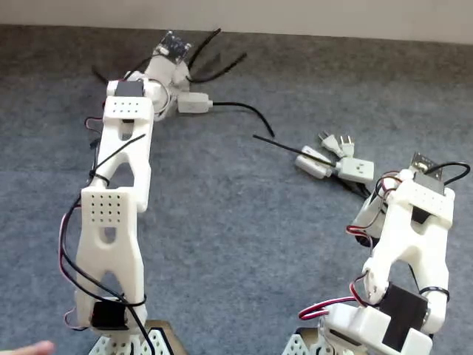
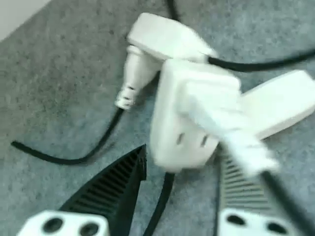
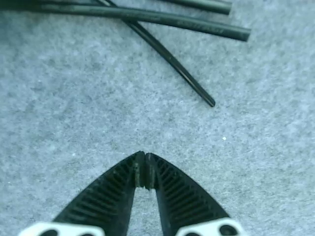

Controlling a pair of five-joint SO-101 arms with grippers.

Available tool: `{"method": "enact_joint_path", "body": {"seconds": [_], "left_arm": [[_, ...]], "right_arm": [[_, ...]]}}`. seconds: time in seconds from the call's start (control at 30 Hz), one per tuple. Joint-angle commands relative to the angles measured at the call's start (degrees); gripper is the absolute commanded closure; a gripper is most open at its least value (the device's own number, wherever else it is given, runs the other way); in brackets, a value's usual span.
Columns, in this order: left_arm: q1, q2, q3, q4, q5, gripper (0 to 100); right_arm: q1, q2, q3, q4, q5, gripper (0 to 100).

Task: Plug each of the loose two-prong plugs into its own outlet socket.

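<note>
Plugs (image 1: 330,142) loose on table (image 1: 236,222), just beside spare outlet (image 1: 355,169); likely light, hard, slick plastic, stiff cords (image 1: 284,149) tugging. Pinch body flanks, prongs clear. Left hand (image 2: 182,152) opening at outlet block (image 2: 189,115). Right hand (image 3: 146,169) clenched, empty, above table.

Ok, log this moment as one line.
left gripper at outlet socket | right gripper shut, empty, over carpet | one plug in, two unplugged

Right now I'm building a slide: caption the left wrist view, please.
Left gripper at a white socket block, a plug in it, on grey carpet.
</note>
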Motion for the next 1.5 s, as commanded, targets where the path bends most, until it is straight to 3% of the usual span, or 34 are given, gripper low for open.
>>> {"method": "enact_joint_path", "body": {"seconds": [0.0,0.17,0.37,0.67,0.77,0.9,1.0,1.17,1.3,1.37,1.47], "left_arm": [[-1.4,-1.4,-6.7,2.2,6.3,66],[-2.4,-1.4,-20.6,10.2,7.0,66],[-4.0,-1.5,-41.9,26.8,7.0,66],[-5.3,-13.1,-40.1,45.2,7.5,66],[-6.9,-15.3,-40.0,45.4,13.7,66],[-9.5,-18.2,-39.4,45.6,22.2,66],[-10.2,-21.4,-31.6,45.6,24.4,66],[-10.1,-31.3,-7.5,45.4,24.7,66],[-9.8,-39.0,7.6,45.1,24.6,66],[-9.8,-41.5,12.7,44.6,24.6,66],[-9.6,-42.6,18.8,43.0,24.6,66]], "right_arm": [[0.2,-0.4,-0.6,-0.6,-0.6,99.1],[0.2,-0.7,-0.7,-0.6,-0.4,99.1],[-0.5,-0.9,-5.2,-0.1,-0.3,98.9],[-3.5,-0.9,-21.7,0.3,0.4,97.8],[-4.7,-0.4,-26.8,5.1,11.0,87.2],[-10.0,-0.4,-32.5,9.2,18.1,75.5],[-14.2,-0.3,-37.0,11.0,24.4,74.9],[-20.3,-0.2,-38.5,11.0,34.4,74.7],[-20.7,0.2,-38.5,10.2,41.8,74.6],[-18.1,2.8,-39.0,8.8,38.1,74.6],[-13.6,9.1,-41.0,7.1,18.9,74.7]]}}
